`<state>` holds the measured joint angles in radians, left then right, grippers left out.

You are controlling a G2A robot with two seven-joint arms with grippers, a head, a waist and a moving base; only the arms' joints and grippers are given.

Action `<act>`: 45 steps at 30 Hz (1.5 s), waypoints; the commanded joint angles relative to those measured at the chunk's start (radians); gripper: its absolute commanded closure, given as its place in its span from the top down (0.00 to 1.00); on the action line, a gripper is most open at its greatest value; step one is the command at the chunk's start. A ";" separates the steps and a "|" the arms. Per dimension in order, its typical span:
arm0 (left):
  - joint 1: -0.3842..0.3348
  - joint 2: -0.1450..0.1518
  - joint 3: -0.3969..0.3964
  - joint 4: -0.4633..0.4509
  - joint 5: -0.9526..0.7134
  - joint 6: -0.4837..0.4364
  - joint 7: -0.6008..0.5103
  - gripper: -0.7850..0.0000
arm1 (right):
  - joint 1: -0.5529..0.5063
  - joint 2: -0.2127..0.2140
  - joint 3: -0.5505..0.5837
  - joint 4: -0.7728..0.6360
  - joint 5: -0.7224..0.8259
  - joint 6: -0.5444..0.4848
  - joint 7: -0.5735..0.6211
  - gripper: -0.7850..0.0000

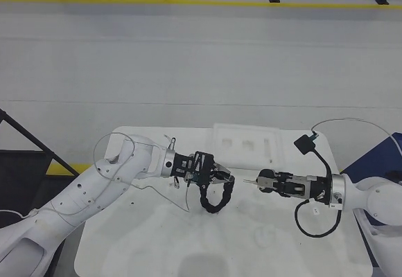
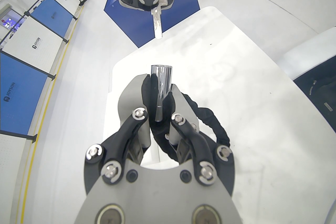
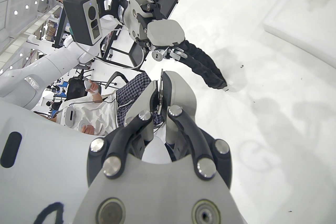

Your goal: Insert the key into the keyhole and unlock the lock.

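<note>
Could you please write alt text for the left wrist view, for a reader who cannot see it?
The left gripper is shut on the chrome cylinder of the lock above a white table. Facing it across a gap, the right gripper holds the key, blade pointing toward the cylinder.

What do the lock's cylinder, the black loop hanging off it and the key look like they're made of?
The lock cylinder looks like chromed metal: mirror-bright, sharp reflections. The black loop seems a cable in a woven fabric sleeve: matte, wrinkled. The key looks like plain silvery metal, duller sheen.
</note>
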<state>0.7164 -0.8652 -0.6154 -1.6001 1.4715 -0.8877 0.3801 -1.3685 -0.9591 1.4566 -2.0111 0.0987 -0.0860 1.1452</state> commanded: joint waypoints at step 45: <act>0.005 -0.092 -0.018 0.004 0.027 0.000 -0.066 0.00 | -0.111 0.024 -0.014 -0.326 -0.359 0.296 -0.155 0.00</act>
<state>0.7198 -0.9568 -0.6312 -1.5966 1.4970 -0.8870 0.3138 -1.4792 -0.9349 1.4420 -2.3381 -0.2619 0.2095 0.9916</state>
